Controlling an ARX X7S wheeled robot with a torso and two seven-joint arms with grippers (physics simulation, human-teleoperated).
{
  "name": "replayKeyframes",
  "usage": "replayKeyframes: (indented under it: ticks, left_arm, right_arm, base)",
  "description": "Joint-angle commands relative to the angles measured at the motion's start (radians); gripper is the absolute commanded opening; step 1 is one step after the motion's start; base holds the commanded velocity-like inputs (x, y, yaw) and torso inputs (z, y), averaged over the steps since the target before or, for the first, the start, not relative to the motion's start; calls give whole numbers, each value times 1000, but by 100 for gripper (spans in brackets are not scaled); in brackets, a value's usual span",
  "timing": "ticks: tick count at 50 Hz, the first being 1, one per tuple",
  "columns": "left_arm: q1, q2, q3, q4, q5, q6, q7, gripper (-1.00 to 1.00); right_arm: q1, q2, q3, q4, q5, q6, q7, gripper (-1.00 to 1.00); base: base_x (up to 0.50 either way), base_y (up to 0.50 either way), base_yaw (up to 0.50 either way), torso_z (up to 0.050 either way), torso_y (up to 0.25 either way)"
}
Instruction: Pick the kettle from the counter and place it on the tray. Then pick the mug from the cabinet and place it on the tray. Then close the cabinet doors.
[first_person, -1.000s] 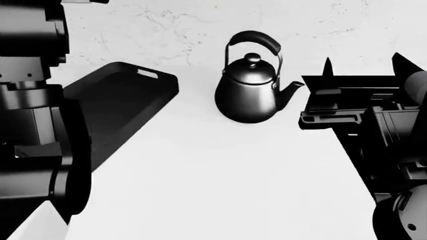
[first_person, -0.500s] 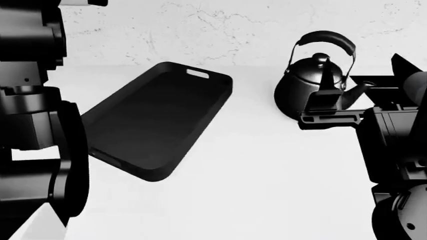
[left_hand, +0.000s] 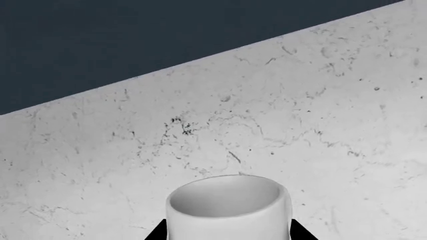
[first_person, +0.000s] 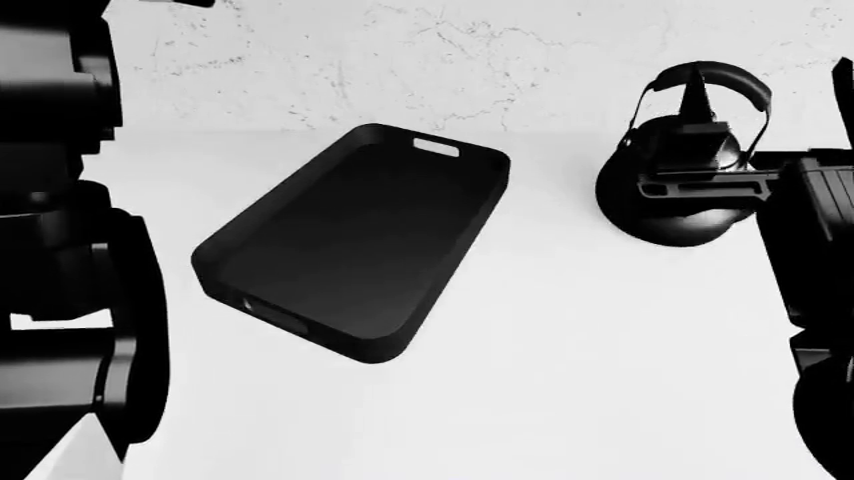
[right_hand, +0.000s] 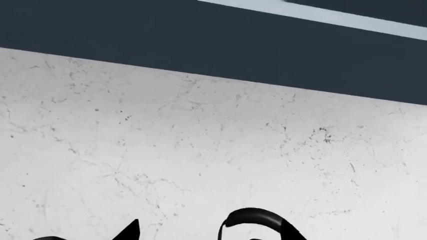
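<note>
**Mug in the left pincer, kettle on the surface by the open right pincer**

Nearest the head camera, the left arm (first_person: 67, 300) fills the view's left edge as a dark mass. Its pincer does not show there. In the left wrist view the left pincer (left_hand: 227, 236) holds the mug (left_hand: 227, 205). A black fingertip (left_hand: 157, 234) shows at either side of the white body, and the mug's open mouth faces the camera. The logo and handle are out of sight. Whether the mug is upright cannot be told.

Farther out, the tray (first_person: 461, 250) lies flat on the white surface (first_person: 534, 380), set at a slant. One slot handle (first_person: 437, 148) is at its far end, towards the wall.

To the tray's right and well apart from it, the kettle (first_person: 674, 215) stands on the surface, close to the wall. The right pincer (first_person: 770, 92) is spread wide. One finger (first_person: 694, 100) crosses in front of the kettle's arched handle (first_person: 727, 72), and the other is at the view's right edge. It grips nothing. Whether any finger touches the kettle cannot be told. The right wrist view catches only the top of that handle (right_hand: 253, 216) and both fingertips (right_hand: 130, 229).

Farthest is the veined marble wall (first_person: 400, 60), with a dark band (right_hand: 200, 30) above it in both wrist views.
</note>
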Motion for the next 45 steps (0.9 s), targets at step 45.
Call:
replayKeyframes:
  ticks: [45]
  left_arm:
    - [188, 11, 105, 6, -65, 77, 37, -100]
  right_arm:
    - [153, 39, -3, 126, 71, 28, -14, 100]
  base:
    - [155, 0, 0, 0, 0]
